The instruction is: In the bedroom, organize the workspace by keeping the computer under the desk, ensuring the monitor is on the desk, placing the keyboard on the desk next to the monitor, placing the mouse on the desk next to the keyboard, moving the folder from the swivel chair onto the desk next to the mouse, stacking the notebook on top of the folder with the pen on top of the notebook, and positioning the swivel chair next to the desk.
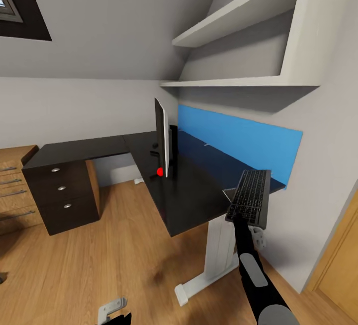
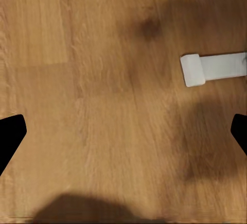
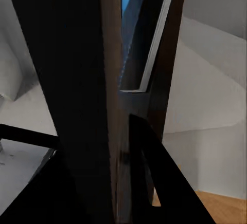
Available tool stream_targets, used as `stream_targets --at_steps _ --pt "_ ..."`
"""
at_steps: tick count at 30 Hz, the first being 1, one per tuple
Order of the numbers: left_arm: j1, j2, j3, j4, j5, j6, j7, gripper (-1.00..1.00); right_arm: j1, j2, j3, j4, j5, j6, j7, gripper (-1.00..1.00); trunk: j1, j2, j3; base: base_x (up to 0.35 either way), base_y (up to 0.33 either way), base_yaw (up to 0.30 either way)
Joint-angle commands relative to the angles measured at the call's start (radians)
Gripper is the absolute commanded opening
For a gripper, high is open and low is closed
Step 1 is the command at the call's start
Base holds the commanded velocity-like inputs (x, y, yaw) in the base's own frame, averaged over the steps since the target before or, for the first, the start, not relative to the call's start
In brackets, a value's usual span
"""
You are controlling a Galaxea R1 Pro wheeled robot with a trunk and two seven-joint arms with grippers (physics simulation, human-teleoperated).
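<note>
the right gripper [image 1: 247,218] is closed on the keyboard [image 1: 250,195], held tilted above the desk [image 1: 194,201] corner, well apart from the monitor [image 1: 162,138]. level it, carry it toward the monitor's base, lower flat. the left gripper [image 1: 113,310] seems spread and empty over the floor.

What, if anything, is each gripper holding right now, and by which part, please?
The right gripper holds the keyboard by its near short end, above the desk edge. The left gripper is open over the floor, holding nothing.
</note>
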Motion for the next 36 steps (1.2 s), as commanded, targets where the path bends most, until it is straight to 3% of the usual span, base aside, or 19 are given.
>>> stream_targets --at_steps 1,8,15,20,25,31,36 --pt "0.000 0.001 -0.005 0.006 0.010 0.003 0.009 1.00 -0.001 0.001 -0.002 -0.005 -0.012 0.001 0.009 -1.00 -0.004 0.007 0.002 0.000 0.000 0.000" --pt "0.000 0.000 -0.007 0.020 0.010 0.003 0.011 1.00 0.003 0.005 0.018 -0.092 -0.011 0.057 0.012 -1.00 -0.031 0.056 0.024 0.000 0.000 0.000" --pt "0.000 0.000 -0.007 0.020 0.010 0.003 0.011 1.00 0.004 0.006 0.035 -0.108 -0.012 0.090 0.012 -1.00 -0.058 0.105 0.046 0.000 0.000 0.000" --pt "0.000 0.001 -0.007 0.020 0.010 0.002 0.010 1.00 0.016 0.008 0.036 -0.158 -0.015 0.166 0.010 -1.00 -0.077 0.140 0.062 0.000 0.000 0.000" --pt "0.000 0.002 -0.007 0.020 0.010 0.001 0.009 1.00 0.112 0.015 0.043 -0.306 -0.019 0.178 -0.020 -1.00 -0.096 0.175 0.077 0.000 0.000 0.000" --pt "0.000 0.003 -0.006 0.020 0.010 0.001 0.007 1.00 0.313 0.035 0.118 -0.600 -0.019 0.176 -0.093 -1.00 -0.108 0.196 0.087 0.000 0.000 0.000" --pt "0.000 0.003 -0.004 0.020 0.009 0.001 0.006 1.00 0.425 0.037 0.169 -0.674 -0.019 0.170 -0.100 -1.00 -0.108 0.196 0.087 0.000 0.000 0.000"
